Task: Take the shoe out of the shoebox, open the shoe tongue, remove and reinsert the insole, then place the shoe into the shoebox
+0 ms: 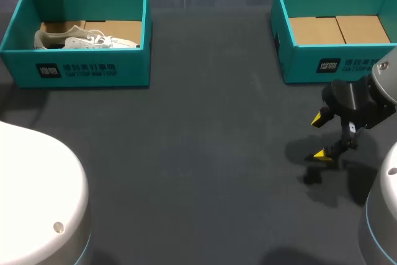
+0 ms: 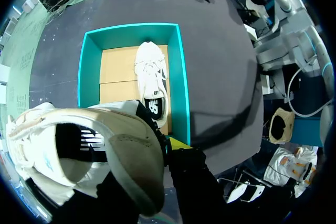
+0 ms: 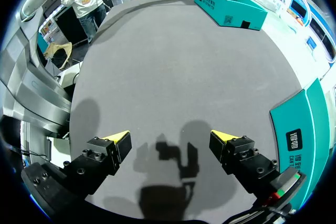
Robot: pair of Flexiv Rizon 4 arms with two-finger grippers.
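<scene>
The table [image 1: 205, 153] looks matt cloth, the shoebox [image 1: 124, 69] smooth cardboard, the shoe [image 2: 126, 156] soft leather

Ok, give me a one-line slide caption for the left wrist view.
Left gripper holds one white shoe above the teal shoebox, where a second white shoe lies inside.

Dark grey matte table [image 1: 205, 153], soft shadows across its surface
</scene>
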